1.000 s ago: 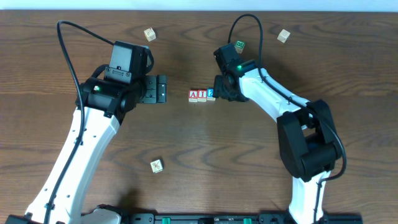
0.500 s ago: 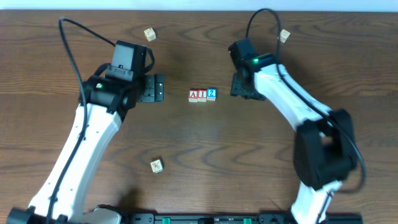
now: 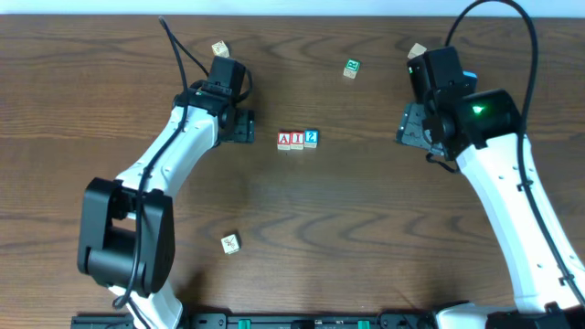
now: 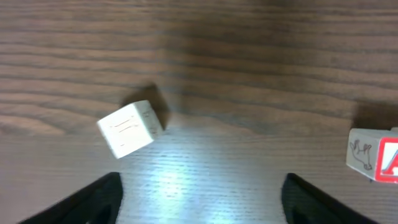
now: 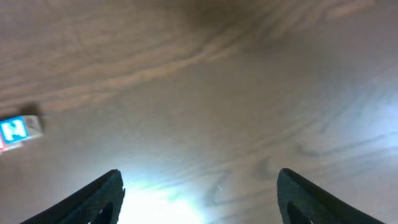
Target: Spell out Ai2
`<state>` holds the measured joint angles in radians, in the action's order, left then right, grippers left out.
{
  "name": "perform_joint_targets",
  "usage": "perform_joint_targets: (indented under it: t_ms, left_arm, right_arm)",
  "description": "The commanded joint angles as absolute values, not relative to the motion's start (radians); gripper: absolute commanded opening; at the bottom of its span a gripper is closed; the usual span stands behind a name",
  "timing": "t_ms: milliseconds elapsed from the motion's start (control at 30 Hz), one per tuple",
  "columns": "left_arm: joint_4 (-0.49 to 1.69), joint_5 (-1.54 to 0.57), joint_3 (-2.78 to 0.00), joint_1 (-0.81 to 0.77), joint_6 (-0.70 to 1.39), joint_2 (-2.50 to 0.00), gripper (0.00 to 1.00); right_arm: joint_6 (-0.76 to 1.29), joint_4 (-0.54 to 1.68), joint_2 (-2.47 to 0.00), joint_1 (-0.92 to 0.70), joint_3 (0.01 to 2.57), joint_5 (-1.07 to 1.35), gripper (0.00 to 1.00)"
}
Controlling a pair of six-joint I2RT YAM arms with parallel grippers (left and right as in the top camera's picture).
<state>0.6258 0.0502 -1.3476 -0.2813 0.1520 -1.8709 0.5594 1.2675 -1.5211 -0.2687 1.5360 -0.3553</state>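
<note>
**A:** What's the surface like?

**B:** A dark wood-grain tabletop (image 3: 347, 228), with a pale strip beyond its far edge. The A block (image 3: 285, 140), I block (image 3: 298, 140) and 2 block (image 3: 312, 138) sit touching in a row mid-table.

**A:** Anything unclear?

**B:** The faces of the stray blocks (image 3: 220, 49) (image 3: 352, 68) (image 3: 417, 51) (image 3: 230, 244) are unreadable. The left end effector (image 4: 202, 180) and right end effector (image 5: 200, 173) are both spread and hold nothing. The left wrist view cuts off the A block.
</note>
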Motion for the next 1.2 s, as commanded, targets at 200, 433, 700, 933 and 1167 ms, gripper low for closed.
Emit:
perform_joint_targets:
  t_ms: [200,433,700,933,1167]
  left_arm:
    - [0.578,-0.075,-1.361,-0.293,0.170,-1.993,0.74]
    - [0.534,-0.118,-1.361,-0.349,0.174,-2.003,0.74]
    - [0.522,-0.070,-1.361,-0.373,0.186,-2.003,0.73]
    - [0.501,-0.071,-1.361,-0.374,0.206,-2.003,0.73]
    - [0.500,-0.080,-1.361,-0.374,0.215,-2.003,0.73]
  right_arm:
    - [0.571,1.272,-1.515,-0.241,1.542,-0.379,0.81]
    - [0.571,1.272,-1.515,-0.241,1.542,-0.378,0.82]
    - [0.570,1.279,-1.515,-0.242,1.542,-0.378,0.82]
    - [0.567,1.279,-1.515,-0.242,1.542,-0.378,0.83]
    - [0.568,1.279,-1.515,-0.242,1.542,-0.378,0.83]
